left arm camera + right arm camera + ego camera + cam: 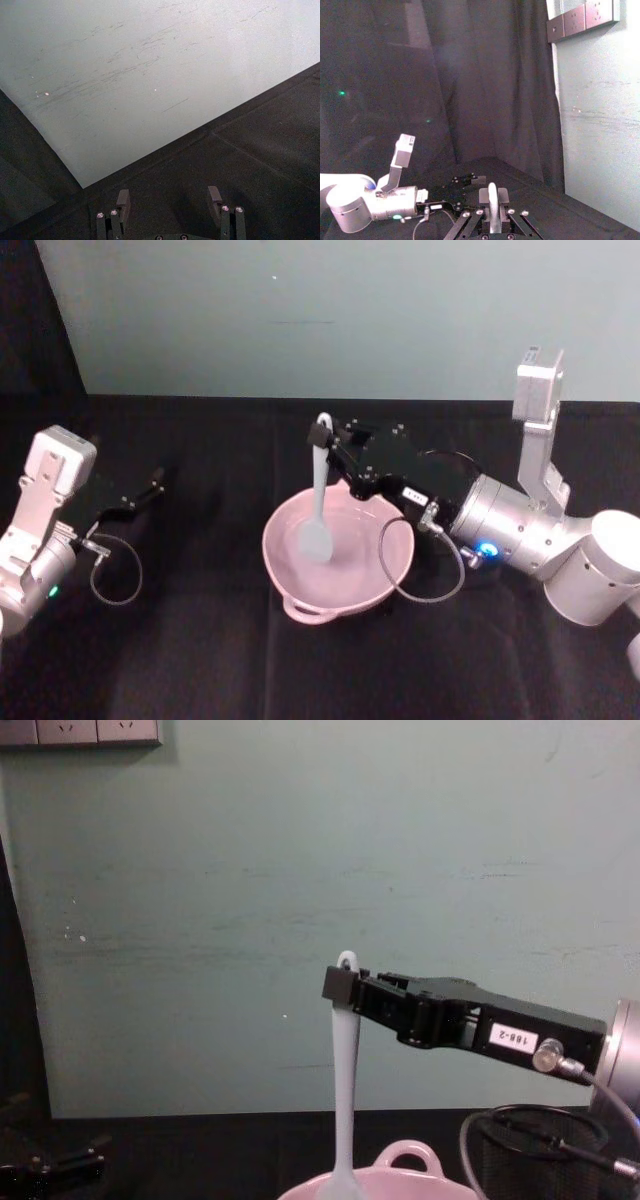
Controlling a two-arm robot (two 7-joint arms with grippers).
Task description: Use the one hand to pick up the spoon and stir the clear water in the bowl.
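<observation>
**Spoon upright in bowl**

The right gripper (327, 440) pinches the spoon (319, 490) near its handle top. The spoon's long axis hangs near vertical, head down in the bowl (277, 562) at the tabletop's (200, 660) middle. The left gripper (170, 199), jaws wide, is parked near the left edge.

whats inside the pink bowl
The spoon stands head-down in the bowl, held by the right gripper. Water cannot be told; the head hides floor beneath. Left gripper parked.

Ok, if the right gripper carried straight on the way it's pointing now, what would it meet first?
Probably the dark curtain far ahead. The right gripper, jaws shut on the spoon, points across the table, and its line seems to pass above the parked left gripper, though depth is hard to judge.
</observation>
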